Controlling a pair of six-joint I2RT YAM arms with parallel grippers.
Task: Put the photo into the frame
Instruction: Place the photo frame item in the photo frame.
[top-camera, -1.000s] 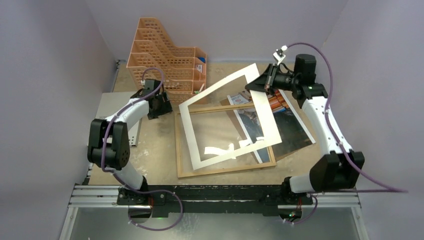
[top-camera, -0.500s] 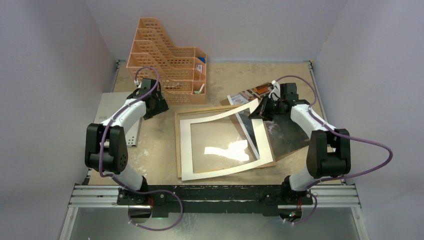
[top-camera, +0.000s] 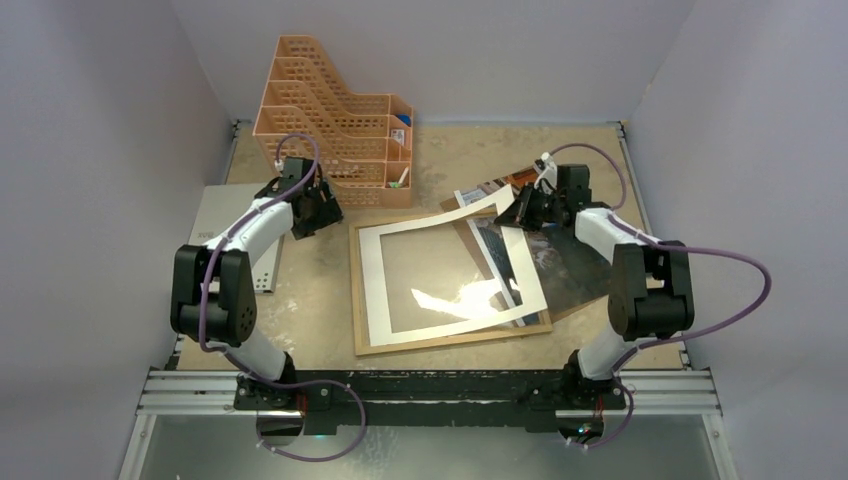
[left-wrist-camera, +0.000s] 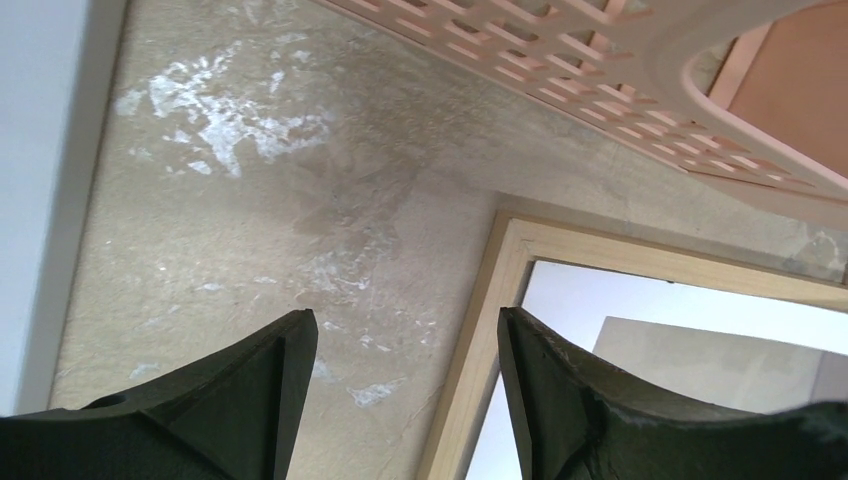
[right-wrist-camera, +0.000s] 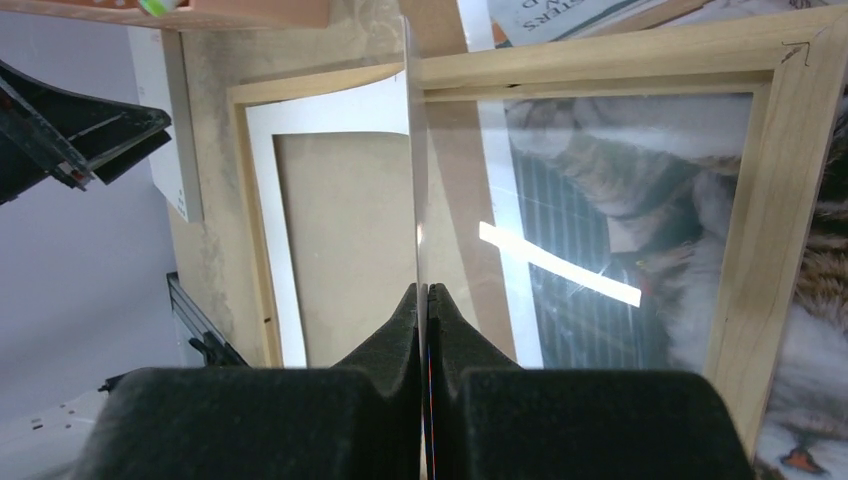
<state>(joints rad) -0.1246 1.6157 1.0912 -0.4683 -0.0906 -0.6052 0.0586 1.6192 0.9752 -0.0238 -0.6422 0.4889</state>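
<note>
The light-wood frame (top-camera: 450, 339) lies flat mid-table with its glass in. The photo (top-camera: 585, 262), a cat print, lies on the table half under the frame's right side and shows through the glass (right-wrist-camera: 620, 200). My right gripper (top-camera: 522, 210) is shut on the far right corner of a white mat board (top-camera: 372, 282) with a cut-out window; this lies over the frame, seen edge-on between the jaws (right-wrist-camera: 422, 290). My left gripper (top-camera: 318, 212) is open and holds nothing. It hovers at the frame's far left corner (left-wrist-camera: 510, 228), fingers (left-wrist-camera: 405, 325) just left of the left bar.
An orange lattice organizer (top-camera: 330, 110) (left-wrist-camera: 620, 60) stands at the back left, close above the left gripper. A grey flat sheet (top-camera: 215, 225) lies at the table's left edge. Purple walls close in on three sides.
The right gripper has come down and in, lowering the white mat from steeply tilted to nearly flat on the frame. The left gripper has barely shifted.
</note>
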